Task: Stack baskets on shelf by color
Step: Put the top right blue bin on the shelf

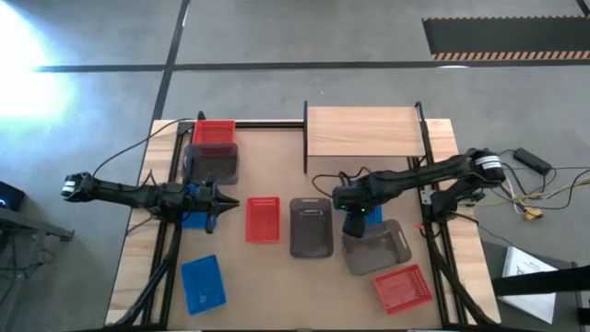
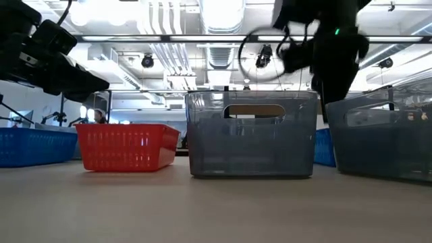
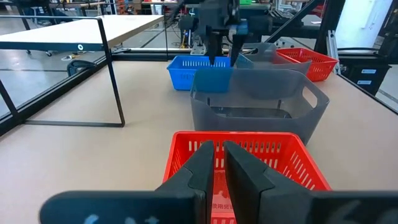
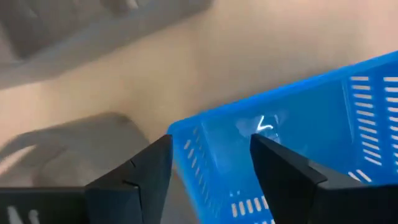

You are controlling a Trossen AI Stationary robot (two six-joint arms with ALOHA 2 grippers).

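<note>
My right gripper is open over a blue basket. That basket sits on the table between two grey baskets. One finger stands outside its corner and the other over its inside. My left gripper is shut and hovers in front of a red basket, above the table. Another blue basket lies under the left arm. The wooden shelf stands at the far edge with nothing on it. My right gripper comes from above at the blue basket's corner, with its fingers on either side of the wall. I cannot tell whether either finger touches the wall. The basket rests on the table.
A red basket and a grey basket sit at the far left. A blue basket lies at the near left and a red one at the near right. Bare tabletop shows in front of the shelf.
</note>
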